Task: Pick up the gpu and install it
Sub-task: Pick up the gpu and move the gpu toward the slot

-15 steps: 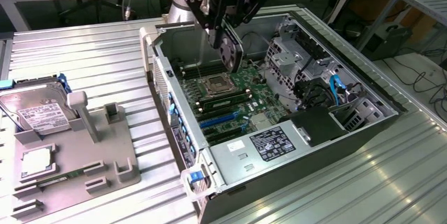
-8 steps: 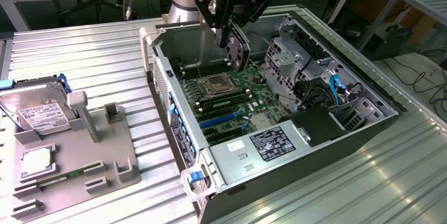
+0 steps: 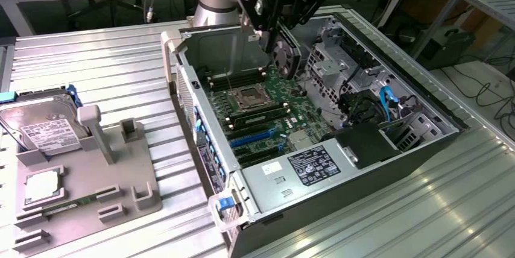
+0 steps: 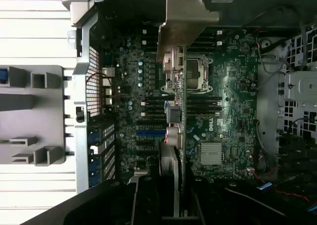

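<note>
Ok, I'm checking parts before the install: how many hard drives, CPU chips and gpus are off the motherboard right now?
hard drive: 1, on the grey holder
CPU chip: 1, same holder
gpu: 1, held in the end effector over the case
Total: 3

Two cams: one off-arm, high and oblique; one on my wrist, facing straight down.
Exterior view sits above the ribbed table [image 3: 105, 53], off one corner of the open computer case [image 3: 338, 216]. It tilts down at mid range and takes in the whole case, the grey fixture tray [image 3: 81, 185] on the exterior view's left, and my gripper [image 3: 278, 38] over the case. Wrist view looks down along the gpu [image 4: 174, 111] clamped in my jaws, which it sees edge-on. It is much closer, with the motherboard [image 4: 228, 86] face-on. Both views share the motherboard, the CPU socket [image 3: 245, 98], the case walls, part of the tray and a strip of table.
</note>
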`<action>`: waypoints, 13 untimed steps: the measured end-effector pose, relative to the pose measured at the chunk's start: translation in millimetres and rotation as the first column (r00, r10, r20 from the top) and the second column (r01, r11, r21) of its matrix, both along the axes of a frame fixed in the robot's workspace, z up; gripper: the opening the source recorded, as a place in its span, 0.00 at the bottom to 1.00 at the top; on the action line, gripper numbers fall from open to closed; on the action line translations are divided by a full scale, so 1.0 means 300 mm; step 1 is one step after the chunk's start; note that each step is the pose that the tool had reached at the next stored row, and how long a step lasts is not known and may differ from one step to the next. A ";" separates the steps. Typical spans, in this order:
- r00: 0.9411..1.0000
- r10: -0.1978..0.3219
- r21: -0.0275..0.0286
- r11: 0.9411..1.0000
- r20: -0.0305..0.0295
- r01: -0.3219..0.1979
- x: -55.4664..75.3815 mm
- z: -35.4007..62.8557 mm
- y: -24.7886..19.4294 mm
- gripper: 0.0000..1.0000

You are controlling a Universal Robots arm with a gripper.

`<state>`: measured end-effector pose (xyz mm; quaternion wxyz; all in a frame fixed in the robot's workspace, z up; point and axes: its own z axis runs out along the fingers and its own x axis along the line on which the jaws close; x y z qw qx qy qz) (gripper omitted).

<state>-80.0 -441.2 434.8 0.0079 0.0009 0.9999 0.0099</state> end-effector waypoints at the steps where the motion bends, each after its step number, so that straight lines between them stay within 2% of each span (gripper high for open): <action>1: 1.000 0.000 0.000 1.000 0.000 0.000 0.010 0.000 0.000 0.28; 13: 1.000 0.000 0.000 1.000 0.000 0.000 0.117 -0.001 0.000 0.28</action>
